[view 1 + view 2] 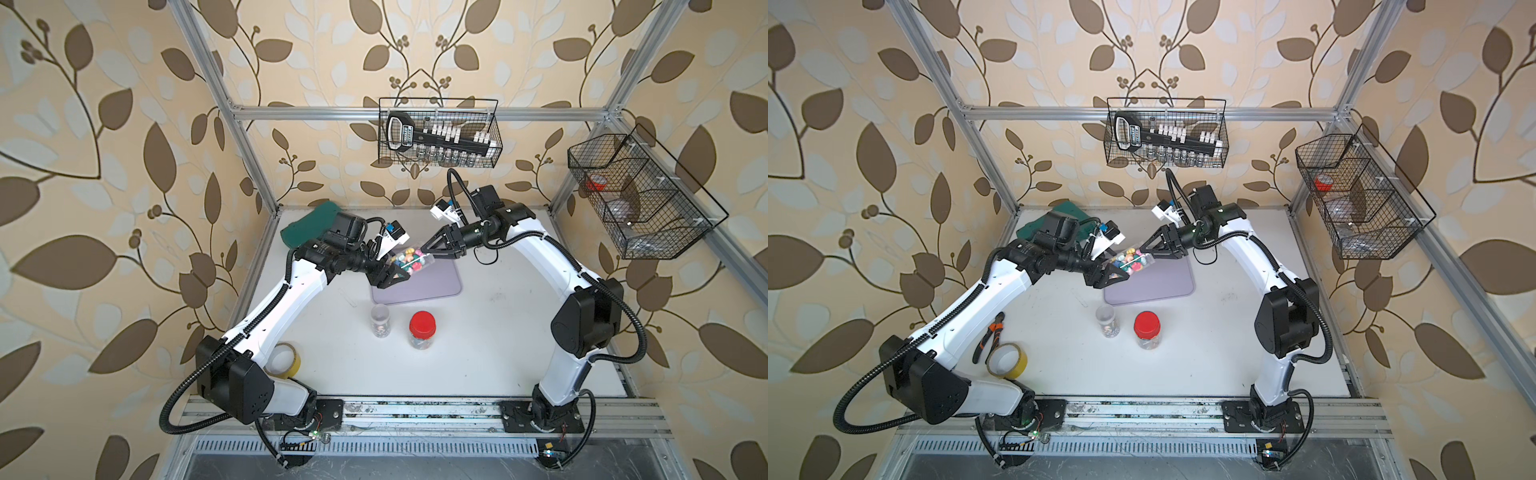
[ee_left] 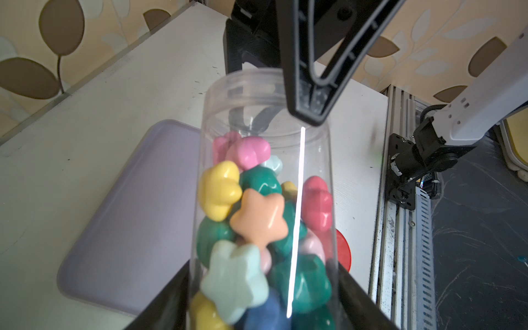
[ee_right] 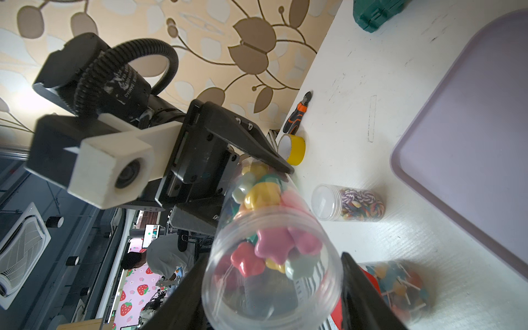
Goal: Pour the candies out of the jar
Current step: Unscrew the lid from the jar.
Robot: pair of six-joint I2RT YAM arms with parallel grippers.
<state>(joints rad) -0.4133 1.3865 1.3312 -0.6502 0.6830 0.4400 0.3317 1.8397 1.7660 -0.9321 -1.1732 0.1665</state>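
Observation:
A clear plastic jar [image 1: 409, 262] [image 1: 1131, 262] lies tilted in the air over the near-left corner of a lilac tray [image 1: 436, 286] [image 2: 128, 214]. Inside it are the candies [image 2: 257, 220] [image 3: 274, 243], pastel flower-shaped pieces bunched toward its base. My left gripper [image 1: 397, 274] [image 2: 263, 314] is part open round the jar's base end. My right gripper [image 1: 424, 251] [image 3: 271, 308] is closed round the jar's ribbed neck, one finger on each side. Whether a clear lid covers the mouth is not visible.
A clear-lidded jar [image 1: 380, 322] of swirl lollipops and a red-lidded jar [image 1: 422, 330] of ball lollipops stand in front of the tray. Yellow tape [image 1: 1007, 359] and pliers [image 1: 990, 336] lie front left, a green case [image 1: 311, 224] back left. Wire baskets [image 1: 440, 133] hang on the walls.

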